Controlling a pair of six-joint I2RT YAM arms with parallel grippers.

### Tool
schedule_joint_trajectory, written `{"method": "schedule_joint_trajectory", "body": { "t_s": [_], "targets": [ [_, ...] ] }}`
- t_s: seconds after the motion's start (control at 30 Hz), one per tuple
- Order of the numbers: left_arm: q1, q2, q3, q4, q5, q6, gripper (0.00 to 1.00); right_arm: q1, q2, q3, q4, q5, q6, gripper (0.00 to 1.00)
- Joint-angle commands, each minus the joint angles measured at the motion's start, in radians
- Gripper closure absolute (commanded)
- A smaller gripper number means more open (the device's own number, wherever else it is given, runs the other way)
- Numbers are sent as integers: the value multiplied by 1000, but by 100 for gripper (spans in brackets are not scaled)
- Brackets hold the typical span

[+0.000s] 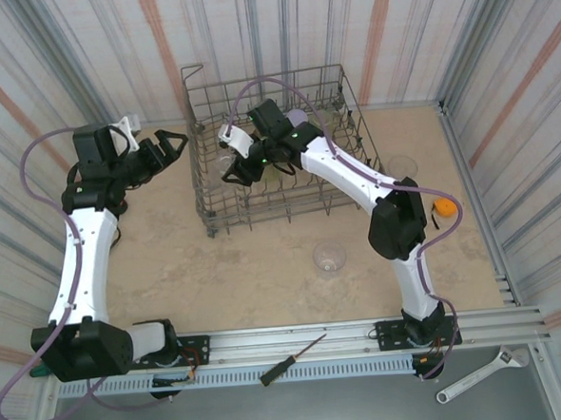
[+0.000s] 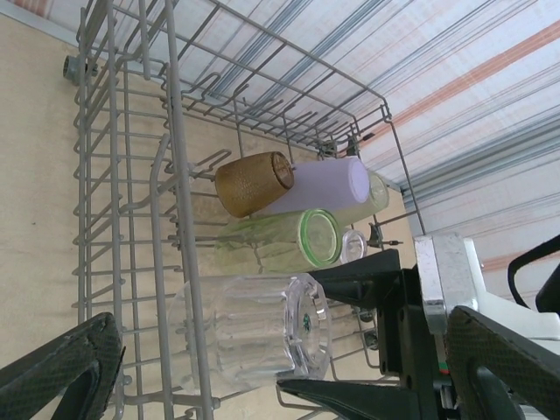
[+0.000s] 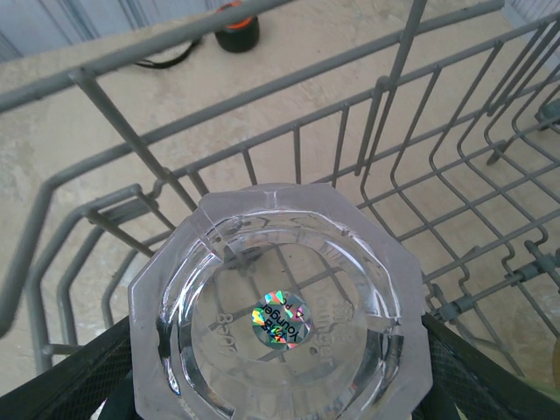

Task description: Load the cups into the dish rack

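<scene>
The grey wire dish rack (image 1: 330,83) stands at the back middle of the table. My right gripper (image 1: 243,170) reaches inside it, shut on a clear cup (image 3: 280,315) whose base faces the wrist camera, with a finger (image 3: 61,389) on each side. Seen from the left wrist, that clear cup (image 2: 249,328) hangs just inside the rack's wall. Beside it in the rack sit a yellow-green cup (image 2: 280,241), an amber cup (image 2: 254,182) and a lilac cup (image 2: 325,185). My left gripper (image 1: 169,144) hovers open just left of the rack, holding nothing.
Two more clear cups stand on the table, one in front of the rack (image 1: 329,257) and one to its right (image 1: 399,167). An orange ball (image 1: 443,206) lies far right. A screwdriver (image 1: 293,360) and a wrench (image 1: 481,374) lie by the near rail.
</scene>
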Motion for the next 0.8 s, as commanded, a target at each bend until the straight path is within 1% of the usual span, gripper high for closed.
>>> {"method": "schedule_joint_trajectory", "body": {
  "t_s": [0.0, 0.33, 0.53, 0.77],
  "targets": [
    [12, -25, -17, -11, 35, 23, 1, 2, 23, 44, 10, 14, -56, 54],
    [22, -25, -35, 0, 49, 28, 1, 23, 39, 31, -4, -6, -134, 54],
    [28, -22, -45, 6, 55, 28, 1, 31, 45, 26, -7, -48, -128, 51],
    [30, -24, -47, 10, 63, 28, 1, 50, 63, 23, -19, -50, -128, 51]
  ]
}}
